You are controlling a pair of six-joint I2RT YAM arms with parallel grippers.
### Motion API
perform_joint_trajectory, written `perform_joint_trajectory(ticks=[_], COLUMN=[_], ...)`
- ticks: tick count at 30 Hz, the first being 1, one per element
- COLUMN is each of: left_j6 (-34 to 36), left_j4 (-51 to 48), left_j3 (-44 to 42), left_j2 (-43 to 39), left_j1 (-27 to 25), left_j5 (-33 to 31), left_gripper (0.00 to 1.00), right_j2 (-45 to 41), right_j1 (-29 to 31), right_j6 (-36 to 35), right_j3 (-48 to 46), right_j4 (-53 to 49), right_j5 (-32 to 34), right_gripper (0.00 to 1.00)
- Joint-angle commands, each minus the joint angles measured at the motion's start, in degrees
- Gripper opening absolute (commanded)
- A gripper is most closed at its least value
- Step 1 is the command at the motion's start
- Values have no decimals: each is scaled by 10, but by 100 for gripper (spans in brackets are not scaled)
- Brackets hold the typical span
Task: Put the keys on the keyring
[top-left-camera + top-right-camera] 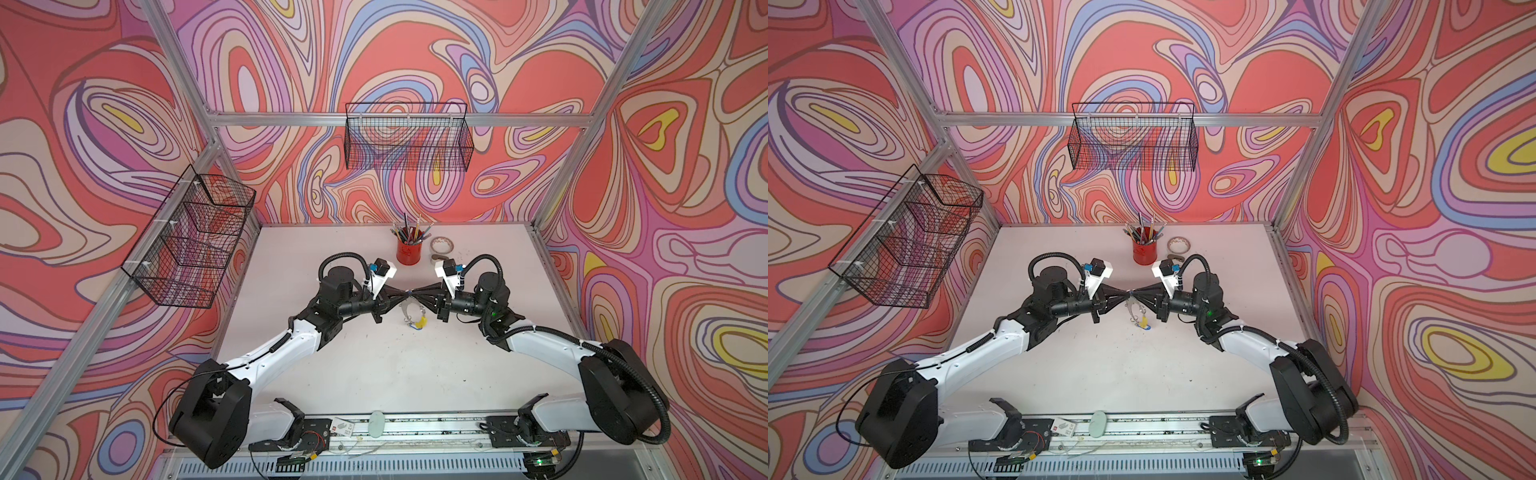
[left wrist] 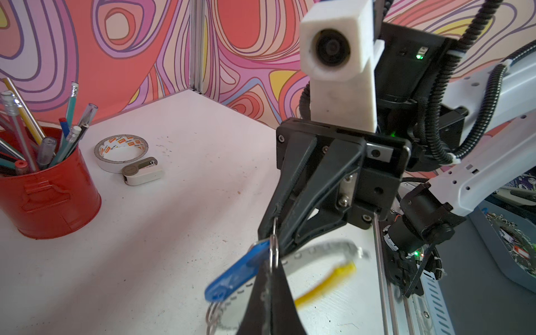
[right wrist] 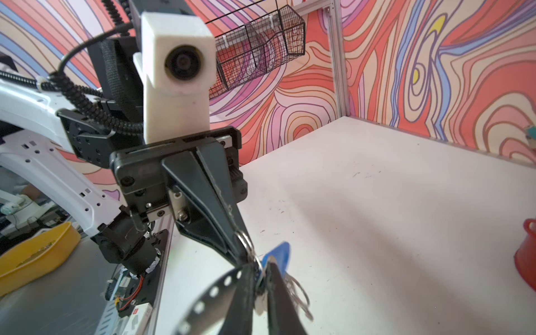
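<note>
**Pose.** The left gripper [image 1: 404,293] and the right gripper [image 1: 417,291] meet tip to tip in the air above the table [image 1: 374,374], with the arms facing each other. This opposed pose puts one small part between two sets of tips, so each side can steady it against the other.

**Left gripper.** The jaws are fully closed. In the right wrist view the tips pinch the silver split ring [image 3: 243,240] of one key [image 3: 278,255].

**Right gripper.** The jaws are likewise closed to their limit. In the left wrist view the tips nip what appears to be the same ring from the opposite side. The key's blue tag [image 2: 232,275] hangs just below the tips.

**Keyring.** The keyring [image 2: 322,250] hangs directly beneath the junction of the tips and appears clear of the table. Its yellow segment [image 2: 327,282] is on the side away from the tips. The perforated band runs up to the tips. It cannot be told whether a jaw also clamps the band or the band hangs by the ring alone.

**Judgement.** The ring is probably held on two sides so that its coil can be worked along a loop of the keyring. Thin wire gives little purchase, and a slip would drop the whole assembly.

**Second key.** A small blue item [image 1: 413,327] shows just beyond the yellow segment. It cannot be told whether this is the second key.
</note>
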Motion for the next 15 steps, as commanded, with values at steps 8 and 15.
perform_joint_trajectory(ticks=[8,15], left_j6=[-54,-99], left_j4=[82,144], left_j3=[-6,-16], left_j2=[0,-11], left_j1=[-1,-5], left_j5=[-17,-35], left_gripper=[0,0], right_j2=[21,42], right_j1=[3,3], right_j6=[-5,-10], right_j3=[10,13], right_j4=[-10,-32], right_j5=[-12,3], right_gripper=[0,0])
